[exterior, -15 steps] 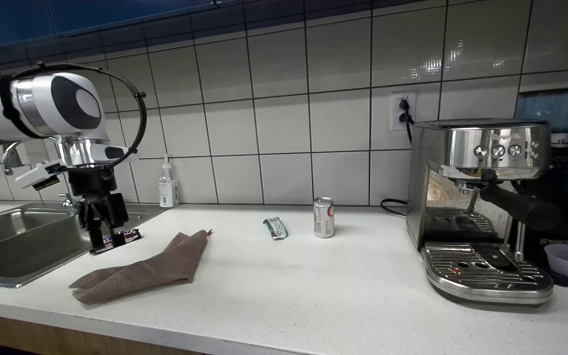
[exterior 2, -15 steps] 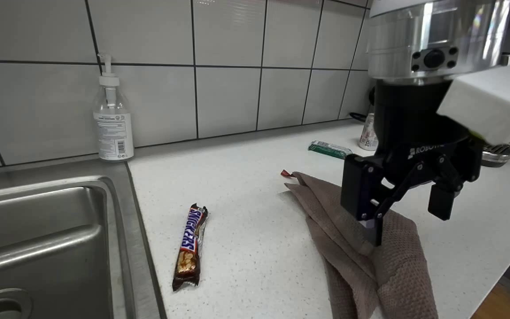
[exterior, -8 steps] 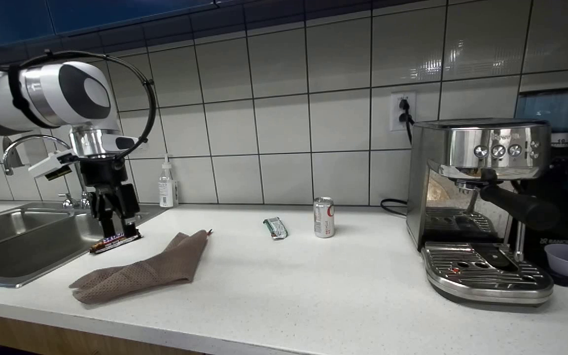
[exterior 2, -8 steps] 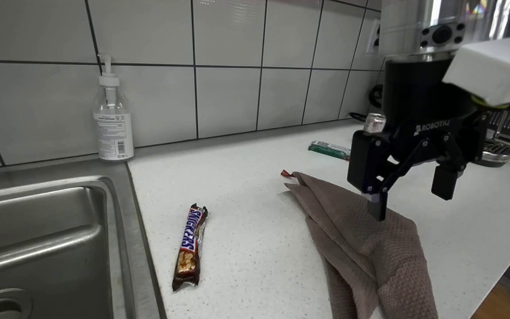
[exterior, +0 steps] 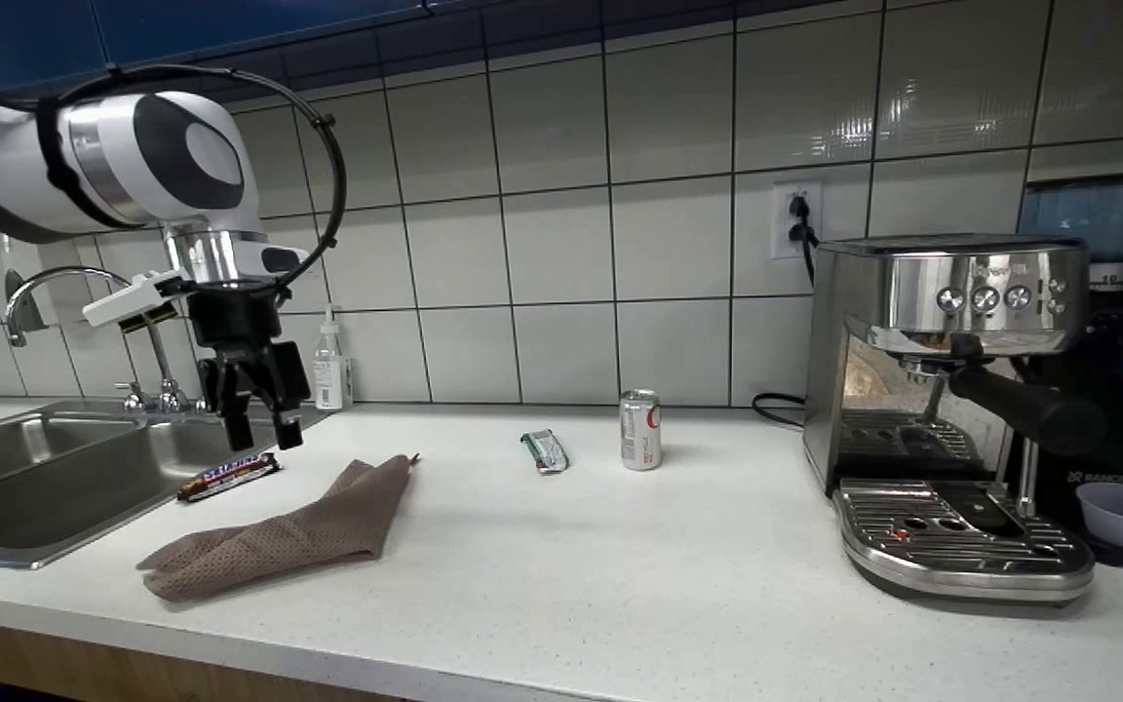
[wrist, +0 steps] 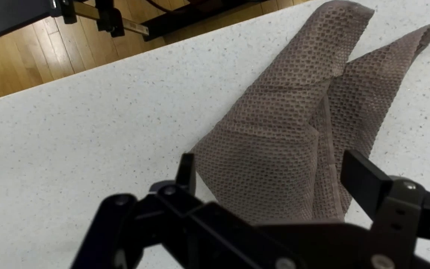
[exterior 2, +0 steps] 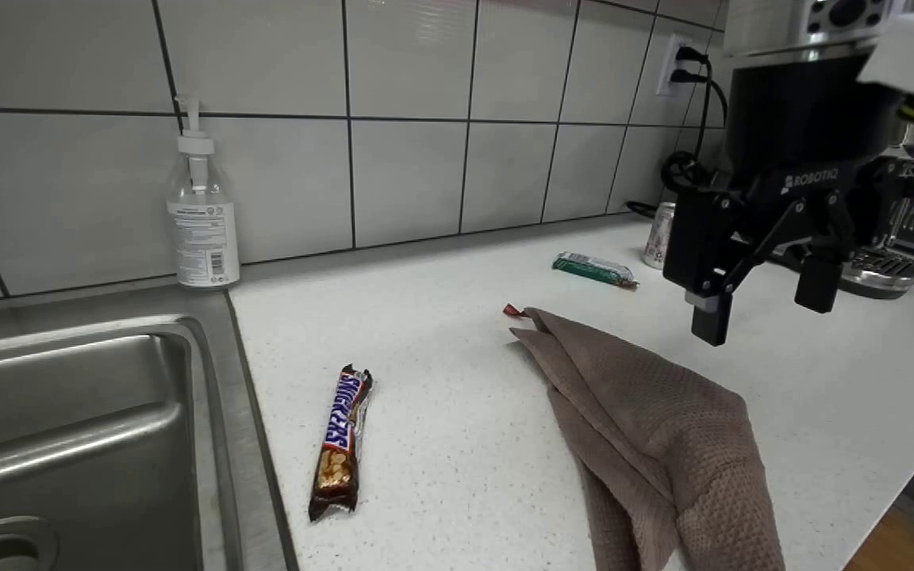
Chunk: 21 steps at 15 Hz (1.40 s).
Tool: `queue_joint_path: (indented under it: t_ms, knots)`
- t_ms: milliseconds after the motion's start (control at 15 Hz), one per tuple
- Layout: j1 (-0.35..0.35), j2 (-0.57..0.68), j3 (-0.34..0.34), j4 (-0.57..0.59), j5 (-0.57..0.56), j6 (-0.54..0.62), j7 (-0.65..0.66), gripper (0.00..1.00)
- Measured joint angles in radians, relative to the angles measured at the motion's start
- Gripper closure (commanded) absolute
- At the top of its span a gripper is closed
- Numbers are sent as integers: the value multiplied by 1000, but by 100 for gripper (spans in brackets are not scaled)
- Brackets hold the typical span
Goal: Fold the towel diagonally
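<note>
A brown waffle-weave towel lies on the counter, folded over itself into an uneven, narrow shape. It shows in both exterior views, as the towel (exterior: 289, 541) and the towel (exterior 2: 663, 412), and in the wrist view as the towel (wrist: 274, 116). In the wrist view two tapered ends point up and right; the lower part is hidden behind the gripper. My gripper (exterior: 263, 437) is open and empty, raised above the counter. In an exterior view the gripper (exterior 2: 763, 313) hangs above and beside the towel. In the wrist view the towel lies below the spread fingers of the gripper (wrist: 270, 168).
A Snickers bar (exterior 2: 340, 440) lies between towel and sink (exterior 2: 211, 444). A green wrapped bar (exterior: 545, 451), a can (exterior: 640, 430) and a coffee machine (exterior: 951, 419) stand farther along the counter. A pump bottle (exterior 2: 203, 214) stands by the wall. The counter's front edge (wrist: 125, 59) runs close to the towel.
My gripper has risen and moved away from the sink, rightward in both exterior views, staying open. The towel and other objects have not moved.
</note>
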Motion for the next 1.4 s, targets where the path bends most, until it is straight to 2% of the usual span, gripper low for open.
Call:
queue_joint_path:
  t_ms: [733, 1400]
  knots:
    - [-81, -62, -70, -59, -15, -1, -267, 0]
    - [-86, -55, -68, -59, -14, 1, -272, 0]
